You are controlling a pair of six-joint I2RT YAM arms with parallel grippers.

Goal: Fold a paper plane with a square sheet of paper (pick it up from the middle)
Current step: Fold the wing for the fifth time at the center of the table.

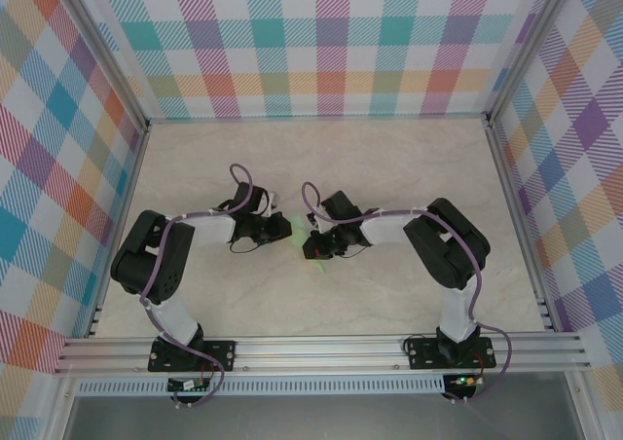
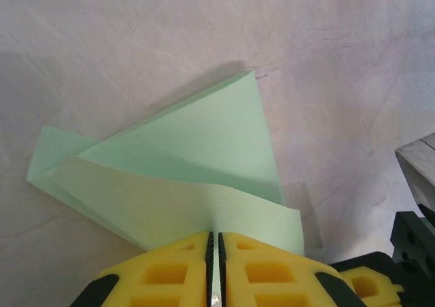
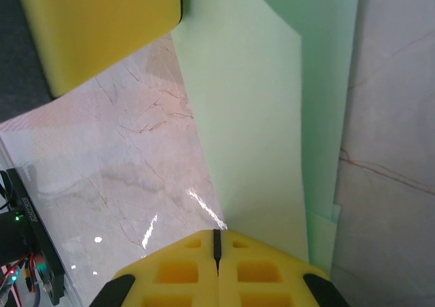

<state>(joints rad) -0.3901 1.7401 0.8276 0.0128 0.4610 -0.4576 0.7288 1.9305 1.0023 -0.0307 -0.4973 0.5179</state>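
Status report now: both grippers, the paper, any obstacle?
Left gripper shut on paper, at its edge. Right gripper shut, paper at its tips, hold unclear. Paper partly folded, between both grippers. No obstacle seen.

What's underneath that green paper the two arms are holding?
Pale marbled table shows beneath the paper, which the left fingers and right fingers pinch. The patch directly below its folds is covered.

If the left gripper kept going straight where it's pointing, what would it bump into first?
The green paper. The left gripper is pinching its near edge, and the folds spread out right ahead of it. Past that comes the table, though depth is hard to judge.
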